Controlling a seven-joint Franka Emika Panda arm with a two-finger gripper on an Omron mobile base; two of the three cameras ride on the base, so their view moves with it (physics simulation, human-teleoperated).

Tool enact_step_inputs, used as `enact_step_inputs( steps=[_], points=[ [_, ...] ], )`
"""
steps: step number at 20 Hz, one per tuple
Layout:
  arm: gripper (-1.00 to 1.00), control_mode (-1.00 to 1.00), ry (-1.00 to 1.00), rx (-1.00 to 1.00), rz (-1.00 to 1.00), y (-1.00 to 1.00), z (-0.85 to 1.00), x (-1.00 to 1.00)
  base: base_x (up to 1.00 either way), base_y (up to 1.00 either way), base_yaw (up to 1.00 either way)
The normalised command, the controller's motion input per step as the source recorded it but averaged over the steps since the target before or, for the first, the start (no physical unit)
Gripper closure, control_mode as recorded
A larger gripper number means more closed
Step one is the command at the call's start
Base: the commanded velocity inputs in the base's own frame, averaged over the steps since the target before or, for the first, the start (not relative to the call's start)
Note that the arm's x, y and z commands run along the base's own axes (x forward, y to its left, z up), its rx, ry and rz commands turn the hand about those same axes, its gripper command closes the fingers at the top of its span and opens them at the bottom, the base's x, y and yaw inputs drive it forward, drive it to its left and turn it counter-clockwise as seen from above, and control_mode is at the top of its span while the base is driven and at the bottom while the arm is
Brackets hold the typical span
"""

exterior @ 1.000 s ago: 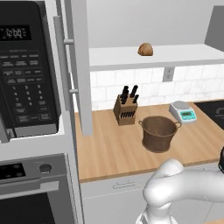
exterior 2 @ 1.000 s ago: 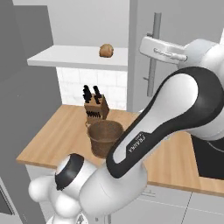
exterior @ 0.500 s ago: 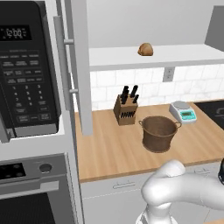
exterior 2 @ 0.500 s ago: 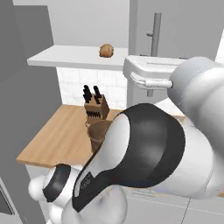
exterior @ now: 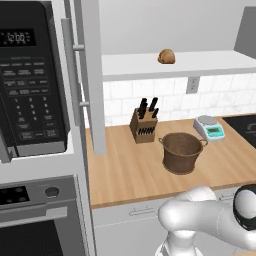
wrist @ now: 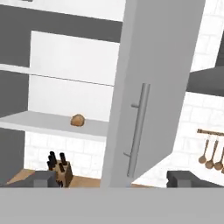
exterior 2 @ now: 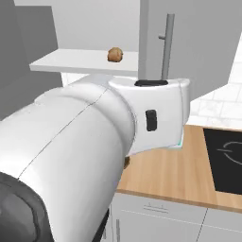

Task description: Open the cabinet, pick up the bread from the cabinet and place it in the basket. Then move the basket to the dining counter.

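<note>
The cabinet (exterior: 92, 75) stands open, its left door edge-on beside the microwave. Its right door (wrist: 157, 87) with a long silver handle (wrist: 138, 131) is swung out in front of my hand. The bread (exterior: 166, 56), a small golden-brown roll, lies on the white shelf (exterior: 200, 65); the bread (wrist: 78, 120) shows left of the door in the hand view, and the bread (exterior 2: 114, 55) sits above my arm. The brown basket (exterior: 182, 152) stands on the wooden worktop. My gripper (wrist: 114, 178) is open, fingertips (wrist: 43, 178) wide apart, holding nothing, well short of the shelf.
A knife block (exterior: 144, 122) stands behind the basket, a small scale (exterior: 210, 127) to its right, then a black hob (exterior: 245, 125). The black microwave (exterior: 30, 80) and oven sit at left. Utensils (wrist: 210, 148) hang on the tiled wall. My bulky arm (exterior 2: 71, 156) blocks much of the right base view.
My arm has swung back towards the right base camera and now covers the basket and knife block there. Bread, basket and doors have not moved.
</note>
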Motion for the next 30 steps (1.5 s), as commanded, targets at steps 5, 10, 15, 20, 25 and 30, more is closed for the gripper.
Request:
enact_step_inputs(
  steps=[5,10,15,20,25,30],
  points=[
    [-1.0,-1.0,0.14,-0.34,-0.33,1.0,-0.08,-0.29,0.0,0.0,0.0],
    [-1.0,-1.0,0.17,-0.4,-0.4,0.74,0.0,0.01,0.0,0.0,0.0],
    [-1.0,-1.0,0.31,-0.25,-0.18,0.05,-0.19,0.7,0.0,0.0,0.0],
    [-1.0,-1.0,0.27,-0.05,0.0,0.46,-0.58,0.8,0.0,0.0,0.0],
    [-1.0,-1.0,0.08,-0.07,0.03,0.76,-0.51,0.42,0.0,0.0,0.0],
    [-1.0,-1.0,0.0,0.0,0.02,0.0,-0.53,0.59,0.0,0.0,0.0]
  ],
)
